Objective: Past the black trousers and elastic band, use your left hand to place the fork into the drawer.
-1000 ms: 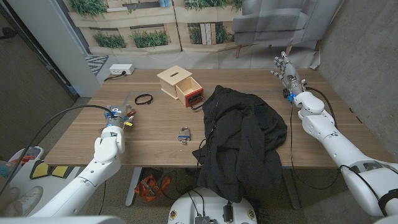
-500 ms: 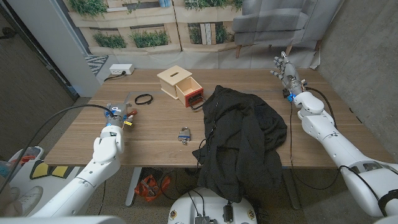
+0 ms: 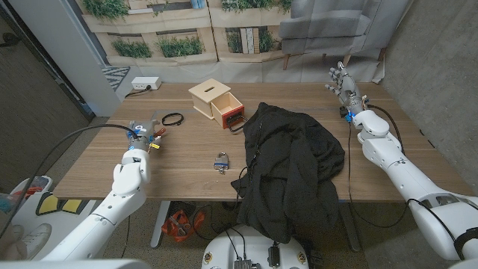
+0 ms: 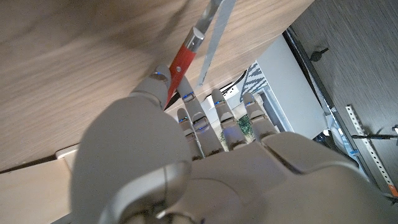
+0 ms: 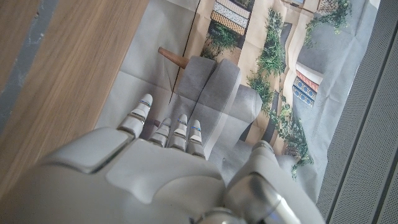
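- We see the left hand (image 3: 142, 134) near the left edge of the wooden table (image 3: 187, 161), at the red-handled metal fork (image 4: 186, 50); the left wrist view shows a fingertip (image 4: 158, 81) touching the red handle, the other fingers side by side and slightly curled, but we cannot tell whether the fork is actually gripped.
- The fork lies well apart from the small light wooden box with its red-fronted drawer (image 3: 228, 110) pulled open, which stands further back, towards the middle of the table.
- A black elastic band (image 3: 172, 118) lies between the left hand and the box.
- The crumpled black trousers (image 3: 287, 161) cover the table's middle right and hang over the near edge.
- A small padlock (image 3: 221, 162) sits just left of the trousers.
- Our right hand (image 3: 345, 86) is raised at the far right corner, fingers loosely extended and close together, holding nothing.
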Motion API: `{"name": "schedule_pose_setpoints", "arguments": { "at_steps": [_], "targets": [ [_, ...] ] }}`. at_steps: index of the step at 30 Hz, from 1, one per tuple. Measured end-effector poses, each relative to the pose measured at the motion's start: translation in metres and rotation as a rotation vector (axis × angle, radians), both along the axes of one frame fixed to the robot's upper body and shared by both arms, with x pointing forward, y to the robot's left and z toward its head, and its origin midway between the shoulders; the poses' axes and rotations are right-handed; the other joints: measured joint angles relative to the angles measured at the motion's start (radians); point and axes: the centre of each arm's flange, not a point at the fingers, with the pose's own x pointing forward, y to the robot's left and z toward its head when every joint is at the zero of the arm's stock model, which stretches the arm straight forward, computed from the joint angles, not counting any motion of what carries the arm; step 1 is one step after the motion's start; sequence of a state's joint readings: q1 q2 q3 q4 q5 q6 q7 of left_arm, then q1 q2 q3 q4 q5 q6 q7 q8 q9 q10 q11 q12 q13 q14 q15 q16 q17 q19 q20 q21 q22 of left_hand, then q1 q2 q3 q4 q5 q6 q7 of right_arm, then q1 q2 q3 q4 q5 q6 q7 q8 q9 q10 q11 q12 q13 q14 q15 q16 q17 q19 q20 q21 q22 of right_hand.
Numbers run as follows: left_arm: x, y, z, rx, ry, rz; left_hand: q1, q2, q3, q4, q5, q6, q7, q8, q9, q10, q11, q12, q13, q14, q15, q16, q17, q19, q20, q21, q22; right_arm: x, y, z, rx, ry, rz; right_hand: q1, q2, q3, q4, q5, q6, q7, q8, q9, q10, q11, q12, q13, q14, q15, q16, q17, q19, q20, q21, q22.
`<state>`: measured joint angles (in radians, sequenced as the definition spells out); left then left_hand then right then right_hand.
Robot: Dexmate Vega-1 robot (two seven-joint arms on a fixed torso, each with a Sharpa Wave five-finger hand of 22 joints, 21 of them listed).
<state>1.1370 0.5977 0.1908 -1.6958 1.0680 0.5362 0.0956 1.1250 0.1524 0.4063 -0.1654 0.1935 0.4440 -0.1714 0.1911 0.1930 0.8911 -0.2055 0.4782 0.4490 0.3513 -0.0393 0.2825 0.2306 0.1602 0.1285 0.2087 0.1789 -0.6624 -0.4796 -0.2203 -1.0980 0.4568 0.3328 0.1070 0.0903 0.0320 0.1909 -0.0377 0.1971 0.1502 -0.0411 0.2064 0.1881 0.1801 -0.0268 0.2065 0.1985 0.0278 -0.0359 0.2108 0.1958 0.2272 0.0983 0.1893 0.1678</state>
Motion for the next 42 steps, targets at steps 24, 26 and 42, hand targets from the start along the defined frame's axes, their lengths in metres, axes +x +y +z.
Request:
{"name": "schedule_pose_setpoints", "arguments": {
  "at_steps": [24, 26, 42],
  "targets": [
    [-0.018, -0.02, 0.022, 0.006, -0.083, -0.02, 0.006, -0.001, -0.001, -0.001, 0.0, 0.0, 0.0, 0.0, 0.0, 0.0, 0.0, 0.015, 0.012, 0.009, -0.002, 0.0, 0.0, 0.0, 0.0, 0.0, 0.0, 0.001, -0.006, -0.005, 0.026, -0.01, -0.007, 0.015, -0.002, 0.0, -0.008, 0.0, 0.0, 0.0, 0.0, 0.0, 0.0, 0.0, 0.0, 0.0, 0.0, 0.0, -0.004, 0.0, 0.0, 0.0, 0.0, 0.0],
    [-0.019, -0.021, 0.024, 0.007, -0.088, -0.022, 0.006, -0.001, -0.001, -0.001, 0.0, 0.0, 0.0, 0.0, 0.0, 0.0, 0.0, 0.015, 0.012, 0.009, -0.003, 0.0, 0.0, 0.0, 0.0, 0.0, 0.0, 0.001, -0.006, -0.005, 0.028, -0.012, -0.007, 0.015, -0.002, 0.0, -0.008, 0.0, 0.0, 0.0, 0.0, 0.0, 0.0, 0.0, 0.0, 0.0, 0.0, 0.0, -0.004, 0.0, 0.0, 0.0, 0.0, 0.0],
    [-0.028, -0.031, 0.033, 0.007, -0.144, -0.032, 0.006, -0.001, -0.008, 0.0, 0.004, 0.0, 0.0, 0.0, 0.0, 0.001, -0.002, 0.025, 0.017, 0.017, -0.004, 0.0, 0.005, 0.004, -0.004, 0.0, 0.0, 0.0, -0.01, -0.006, 0.036, -0.016, -0.008, 0.014, -0.001, 0.0, -0.008, 0.0, 0.0, 0.0, 0.0, 0.0, 0.0, 0.0, 0.0, 0.0, 0.0, 0.0, -0.004, 0.0, -0.011, 0.023, 0.0, 0.0]
  ]
}}
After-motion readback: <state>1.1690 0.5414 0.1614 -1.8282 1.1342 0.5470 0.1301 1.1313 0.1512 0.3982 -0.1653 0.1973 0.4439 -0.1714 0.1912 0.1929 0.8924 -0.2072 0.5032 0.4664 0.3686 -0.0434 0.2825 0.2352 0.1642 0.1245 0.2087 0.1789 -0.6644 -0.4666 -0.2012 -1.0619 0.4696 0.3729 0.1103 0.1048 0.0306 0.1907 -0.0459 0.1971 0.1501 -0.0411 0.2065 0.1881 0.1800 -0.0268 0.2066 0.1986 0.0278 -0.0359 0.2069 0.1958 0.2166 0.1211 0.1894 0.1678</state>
